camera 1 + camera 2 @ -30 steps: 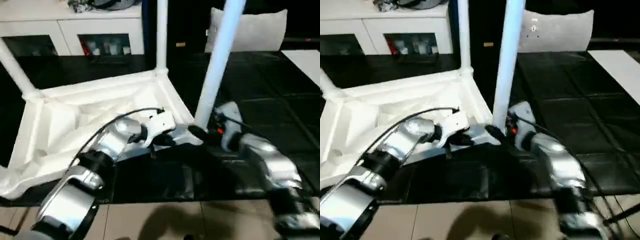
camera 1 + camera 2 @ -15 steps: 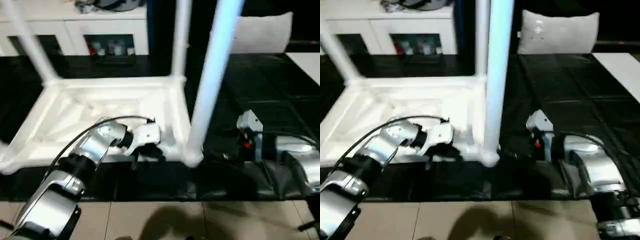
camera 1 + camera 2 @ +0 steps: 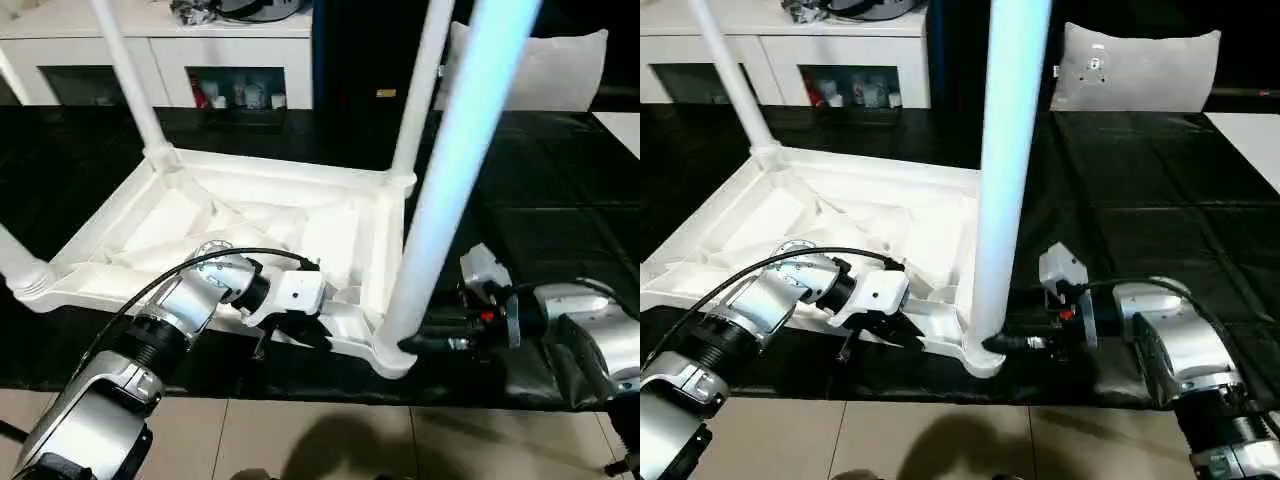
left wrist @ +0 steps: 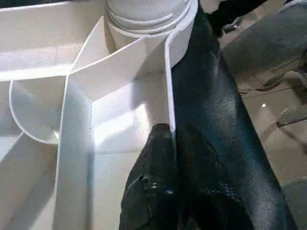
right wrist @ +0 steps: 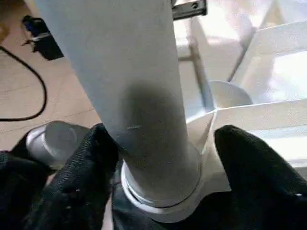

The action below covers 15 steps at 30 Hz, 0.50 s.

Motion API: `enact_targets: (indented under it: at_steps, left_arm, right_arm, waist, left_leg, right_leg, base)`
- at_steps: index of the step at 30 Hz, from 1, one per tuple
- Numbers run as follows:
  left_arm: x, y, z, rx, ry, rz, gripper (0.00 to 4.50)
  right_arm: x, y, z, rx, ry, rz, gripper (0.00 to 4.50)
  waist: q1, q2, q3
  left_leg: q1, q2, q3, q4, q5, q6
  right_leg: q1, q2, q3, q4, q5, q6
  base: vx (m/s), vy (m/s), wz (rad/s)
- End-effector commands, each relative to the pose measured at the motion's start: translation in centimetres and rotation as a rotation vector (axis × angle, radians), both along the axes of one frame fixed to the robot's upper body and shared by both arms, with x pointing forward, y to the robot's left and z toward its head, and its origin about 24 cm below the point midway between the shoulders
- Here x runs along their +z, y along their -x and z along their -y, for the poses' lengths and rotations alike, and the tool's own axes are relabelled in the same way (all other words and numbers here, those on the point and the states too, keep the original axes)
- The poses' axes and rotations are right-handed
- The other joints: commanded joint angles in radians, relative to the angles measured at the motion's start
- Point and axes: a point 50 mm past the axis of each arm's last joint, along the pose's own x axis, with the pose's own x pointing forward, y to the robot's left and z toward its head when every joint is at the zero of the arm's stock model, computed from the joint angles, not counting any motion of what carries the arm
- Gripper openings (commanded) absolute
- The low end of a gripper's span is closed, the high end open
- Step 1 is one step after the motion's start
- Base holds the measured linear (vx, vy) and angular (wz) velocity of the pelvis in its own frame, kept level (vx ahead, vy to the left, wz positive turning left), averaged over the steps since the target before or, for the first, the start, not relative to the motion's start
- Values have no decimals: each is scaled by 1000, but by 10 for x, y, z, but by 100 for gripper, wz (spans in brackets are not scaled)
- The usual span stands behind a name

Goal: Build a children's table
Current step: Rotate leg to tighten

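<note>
Compared with the earlier frames, the right end effector (image 3: 1012,343) is now close around the nearest leg (image 3: 1005,180), and the top (image 3: 250,220) is seen swung round. The top is laid upside down on the black-covered table so that its corner sockets face upward to receive the legs; at least three legs are seen standing in them. The near rim is pinched by the closed left end effector (image 4: 170,143), apparently to steady the top. The nearest leg's base is straddled loosely by the spread fingers (image 5: 86,163) of the right end effector at the near corner socket (image 5: 163,201), seemingly without being gripped.
</note>
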Motion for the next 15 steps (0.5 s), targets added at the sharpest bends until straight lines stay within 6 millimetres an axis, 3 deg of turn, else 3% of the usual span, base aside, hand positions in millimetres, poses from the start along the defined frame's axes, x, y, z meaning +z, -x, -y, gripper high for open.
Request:
enact_targets:
  at_steps: [1,11,15]
  left_arm:
    - [2,6,9,-88,1,17,0]
    - [2,7,9,-70,5,19,0]
    - [1,7,9,-55,16,4,0]
  right_arm:
    - [2,2,-5,28,-19,2,305]
    - [-1,3,-14,44,-47,-24,213]
    - [-2,6,-18,36,-75,-36,207]
  waist:
    - [-3,-16,-71]
    - [-5,-17,-71]
    - [-6,-14,-70]
  left_leg:
    - [-2,60,-11,-65,-92,100]
    - [-4,59,-12,-65,-85,98]
    - [-2,57,-12,-65,-95,90]
  right_leg:
    - [67,-77,64,-67,-359,-105]
    - [67,-75,63,-67,-365,-92]
    - [67,-75,63,-71,-386,-81]
  base:
    - [0,0,0]
    - [0,0,0]
    - [0,0,0]
